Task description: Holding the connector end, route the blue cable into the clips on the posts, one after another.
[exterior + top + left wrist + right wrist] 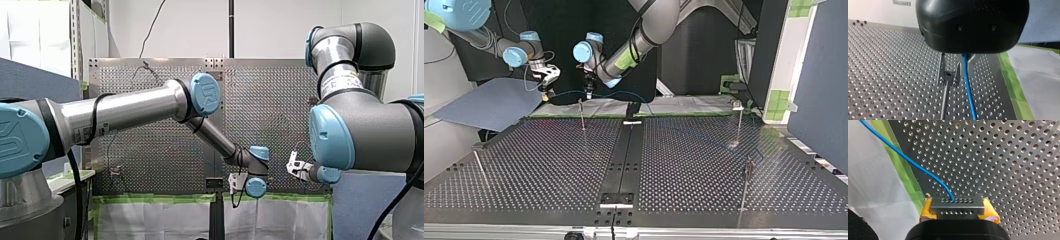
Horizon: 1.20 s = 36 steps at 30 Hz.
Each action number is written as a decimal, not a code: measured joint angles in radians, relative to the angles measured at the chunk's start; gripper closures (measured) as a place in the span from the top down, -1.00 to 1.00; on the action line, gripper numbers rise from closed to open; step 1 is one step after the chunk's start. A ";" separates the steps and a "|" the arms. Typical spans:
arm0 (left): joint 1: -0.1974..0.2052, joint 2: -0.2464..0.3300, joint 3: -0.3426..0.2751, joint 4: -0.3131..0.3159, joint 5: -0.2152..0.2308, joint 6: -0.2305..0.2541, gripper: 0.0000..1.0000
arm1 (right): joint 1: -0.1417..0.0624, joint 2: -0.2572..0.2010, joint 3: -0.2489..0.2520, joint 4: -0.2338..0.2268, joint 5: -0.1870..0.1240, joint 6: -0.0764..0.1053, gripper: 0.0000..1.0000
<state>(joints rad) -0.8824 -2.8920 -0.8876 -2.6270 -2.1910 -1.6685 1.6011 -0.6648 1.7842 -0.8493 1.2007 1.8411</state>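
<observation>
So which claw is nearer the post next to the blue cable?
Left. My left claw sits right at the post's clip; my right claw, holding the connector, is apart, toward the top view's left.

We saw bright, even room light in the front view; in the top view the desk (704, 165) caught pale glare right of centre, its background dark.

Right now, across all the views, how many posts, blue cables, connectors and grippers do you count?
Posts: 4
Blue cable: 1
Connector: 1
Grippers: 2, my left gripper and my right gripper
Total: 8
</observation>
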 joint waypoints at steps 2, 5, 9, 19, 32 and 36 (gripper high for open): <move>-0.001 0.000 0.000 -0.001 0.003 0.006 -1.00 | 0.000 0.000 -0.001 0.000 -0.006 0.000 -1.00; 0.000 0.000 0.000 -0.005 0.005 0.010 -1.00 | -0.001 0.000 -0.005 0.000 -0.013 0.002 -1.00; 0.002 0.000 0.000 -0.015 0.010 0.021 -1.00 | -0.001 0.001 -0.013 0.003 -0.016 0.003 -1.00; 0.001 0.000 0.000 -0.027 0.026 0.039 -1.00 | -0.016 0.001 -0.036 0.015 -0.019 0.003 -1.00; 0.012 0.000 0.000 -0.017 0.045 0.036 -1.00 | -0.017 0.001 -0.056 0.015 -0.047 -0.002 -1.00; 0.020 0.000 0.000 -0.014 0.064 0.031 -1.00 | -0.014 0.000 -0.060 0.014 -0.055 -0.003 -1.00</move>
<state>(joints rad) -0.8622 -2.8920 -0.8874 -2.6408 -2.1273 -1.6378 1.5876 -0.6646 1.7247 -0.8354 1.1459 1.8384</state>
